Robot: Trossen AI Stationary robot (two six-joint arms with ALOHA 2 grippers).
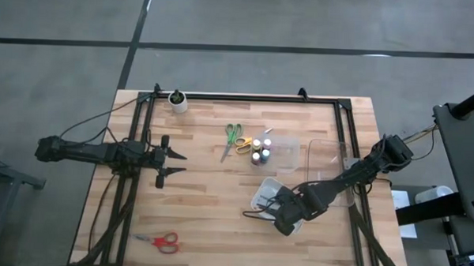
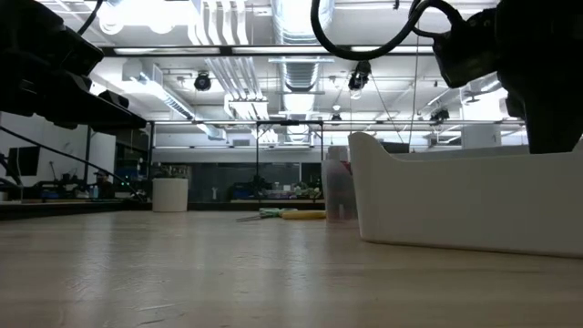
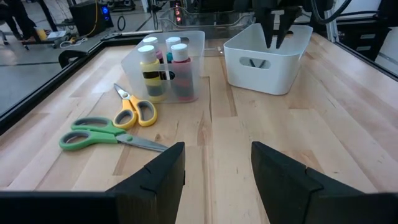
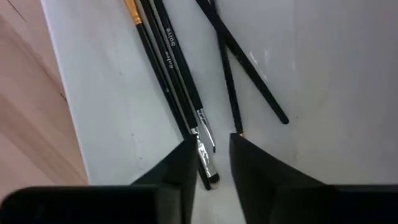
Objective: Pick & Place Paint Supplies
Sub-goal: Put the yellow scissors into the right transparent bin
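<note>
Several thin dark brushes (image 4: 174, 68) lie flat on the floor of the white tray (image 1: 265, 193). My right gripper (image 4: 212, 142) points down into that tray, open by a narrow gap. The silver-ferruled end of one brush (image 4: 205, 158) lies between its fingers. The right gripper (image 3: 275, 38) also shows over the tray (image 3: 261, 68) in the left wrist view. Paint bottles (image 3: 163, 62) with pale caps stand upright in a clear bin (image 3: 194, 43). Green scissors (image 3: 99, 134) and yellow scissors (image 3: 137, 112) lie flat on the table beside it. My left gripper (image 1: 179, 163) waits open at the table's left. My right gripper has one finger (image 4: 180, 165) close beside the ferrule end of a brush that lies on the tray's floor. I cannot tell whether the finger touches it. The fingers come from above, pointing down.
Red scissors (image 1: 166, 241) lie near the front left edge. A white round cup (image 1: 177, 102) stands at the far left. A clear lid (image 1: 325, 152) lies right of the bin. A black frame (image 1: 246, 96) runs round the table's far and side edges.
</note>
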